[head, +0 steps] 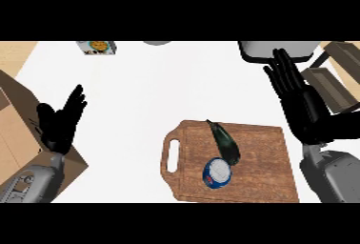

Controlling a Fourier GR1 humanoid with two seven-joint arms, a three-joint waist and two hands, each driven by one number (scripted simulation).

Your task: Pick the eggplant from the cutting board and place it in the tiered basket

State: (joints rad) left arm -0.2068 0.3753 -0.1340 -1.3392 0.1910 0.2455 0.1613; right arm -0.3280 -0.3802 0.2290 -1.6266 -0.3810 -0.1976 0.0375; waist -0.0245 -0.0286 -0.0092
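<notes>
A dark, long eggplant (225, 142) lies on the wooden cutting board (260, 162) at the lower middle of the head view, its stem end toward the board's far edge. A blue and white round object (217, 173) touches its near end. My right hand (299, 97) hovers open, fingers straight, to the right of the board and apart from the eggplant. Behind that hand, at the upper right, stands the tiered basket (337, 81) with brown shelves on a dark frame. My left hand (62, 119) rests open at the left, fingers up.
A small printed box (97, 47) sits at the counter's far left edge. A grey container (277, 49) stands at the far right beside the basket. A brown cardboard box (17, 138) runs along the left side.
</notes>
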